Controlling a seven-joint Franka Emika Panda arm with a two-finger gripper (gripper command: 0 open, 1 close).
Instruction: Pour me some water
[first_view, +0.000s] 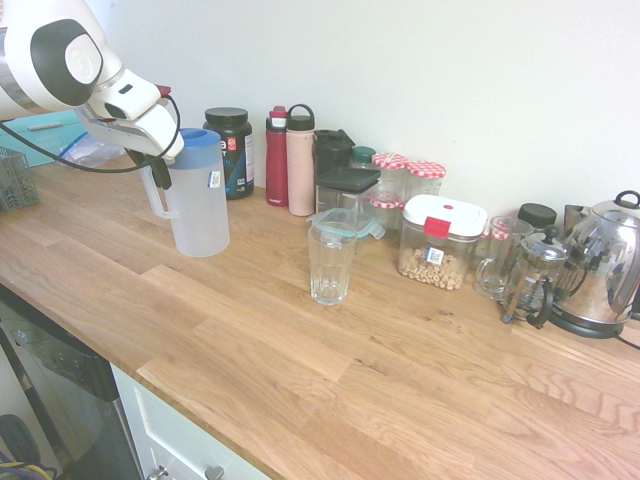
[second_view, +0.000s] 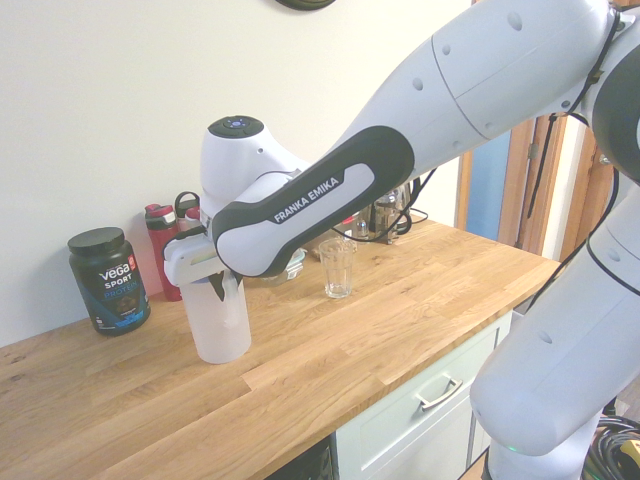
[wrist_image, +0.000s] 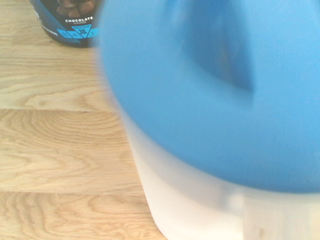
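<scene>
First exterior view: gripper (first_view: 161, 180) pinched on handle of blue-lidded pitcher (first_view: 202, 215), upright on counter (first_view: 250, 330), far left of empty glass (first_view: 331, 265). Narrow, high grip could let full pitcher swing when lifted; overtilting might spill water or topple glass.

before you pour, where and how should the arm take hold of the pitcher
Best by the upright side handle of the pitcher, fingers on either side of its bar, coming from the handle side, away from the wall. The handle stands out from the body as a narrow loop, while the body looks wide, and the pitcher stands upright.
</scene>
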